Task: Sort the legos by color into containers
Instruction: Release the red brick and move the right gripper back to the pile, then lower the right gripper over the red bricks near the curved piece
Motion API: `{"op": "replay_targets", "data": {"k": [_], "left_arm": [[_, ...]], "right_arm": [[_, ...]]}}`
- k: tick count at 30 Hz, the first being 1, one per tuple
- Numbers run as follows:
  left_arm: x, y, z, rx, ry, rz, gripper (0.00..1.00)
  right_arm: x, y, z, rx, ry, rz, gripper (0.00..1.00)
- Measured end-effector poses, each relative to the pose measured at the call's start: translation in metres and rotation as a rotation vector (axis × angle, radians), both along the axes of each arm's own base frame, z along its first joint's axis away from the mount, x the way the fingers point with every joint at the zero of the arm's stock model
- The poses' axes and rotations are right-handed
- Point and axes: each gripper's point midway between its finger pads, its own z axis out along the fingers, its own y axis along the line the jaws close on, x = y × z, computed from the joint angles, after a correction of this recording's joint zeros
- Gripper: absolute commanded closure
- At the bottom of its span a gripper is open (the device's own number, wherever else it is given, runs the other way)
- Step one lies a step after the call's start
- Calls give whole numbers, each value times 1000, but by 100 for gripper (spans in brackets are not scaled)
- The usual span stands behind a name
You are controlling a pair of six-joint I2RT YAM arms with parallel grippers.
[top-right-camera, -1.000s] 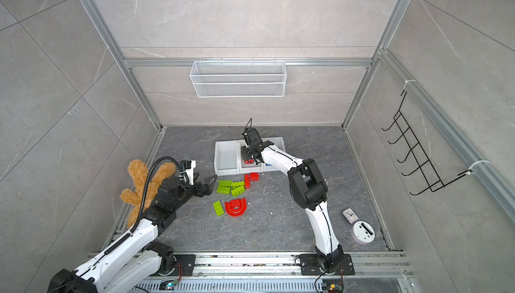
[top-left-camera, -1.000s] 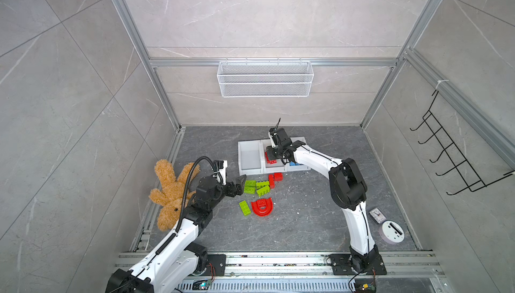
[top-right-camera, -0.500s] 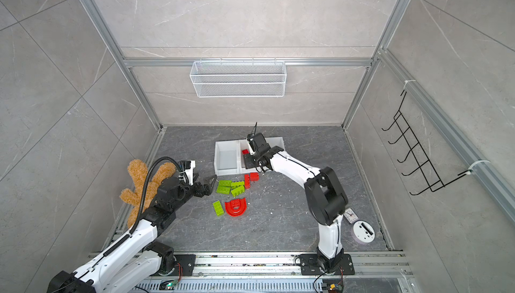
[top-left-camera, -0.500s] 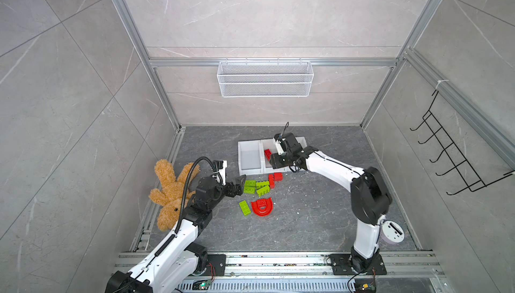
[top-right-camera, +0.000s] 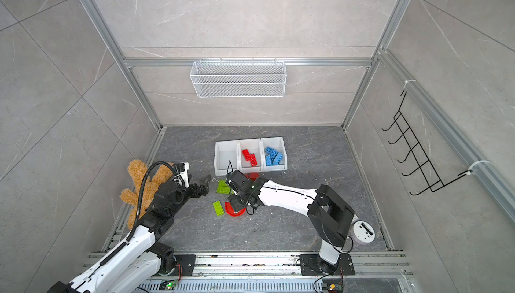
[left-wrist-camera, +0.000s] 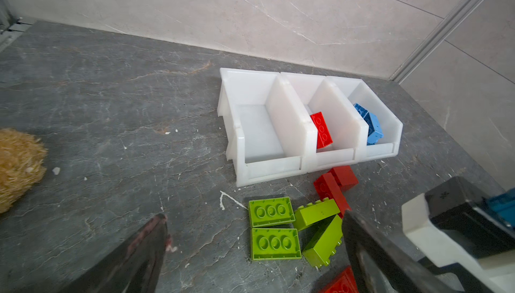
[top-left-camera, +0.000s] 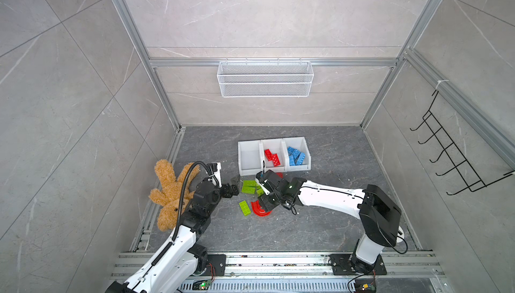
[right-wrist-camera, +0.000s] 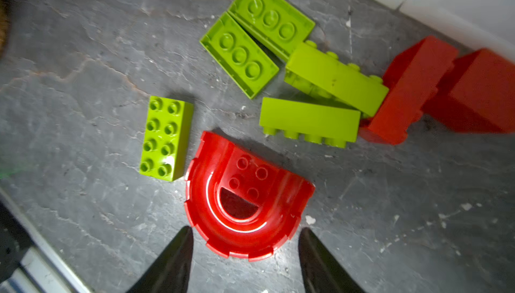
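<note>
Three joined white containers (top-left-camera: 284,141) stand at the back of the floor: the left one (left-wrist-camera: 239,78) holds nothing, the middle one holds red legos (top-left-camera: 272,157), the right one blue legos (top-left-camera: 296,155). In front lie several lime green legos (right-wrist-camera: 239,55), a lone green brick (right-wrist-camera: 166,137), two red bricks (right-wrist-camera: 412,88) and a red arch (right-wrist-camera: 245,205). My right gripper (right-wrist-camera: 245,230) hangs open over the arch, one finger on each side of its curved end. My left gripper (left-wrist-camera: 254,216) is open beside the green legos, holding nothing.
A brown plush toy (top-left-camera: 170,191) lies at the left edge behind my left arm. A white wire basket (top-left-camera: 264,78) hangs on the back wall, and a black hook rack (top-left-camera: 451,163) on the right wall. A small round white device (top-right-camera: 363,231) sits by my right arm's base.
My right arm has pulled back from the middle container to above the red arch, and its jaws have opened wider. The left arm has moved slightly to the left.
</note>
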Motion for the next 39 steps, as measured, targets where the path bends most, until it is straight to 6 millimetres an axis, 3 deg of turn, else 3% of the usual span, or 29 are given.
{"op": "replay_targets", "data": {"k": [24,39], "left_arm": [[-2,5,-12,9,24,22,0],[-2,4,-13,9,24,22,0]], "right_arm": [[-4,12,-48,-117,11,-45,45],[1,18,-42,-98,-13,-71,60]]}}
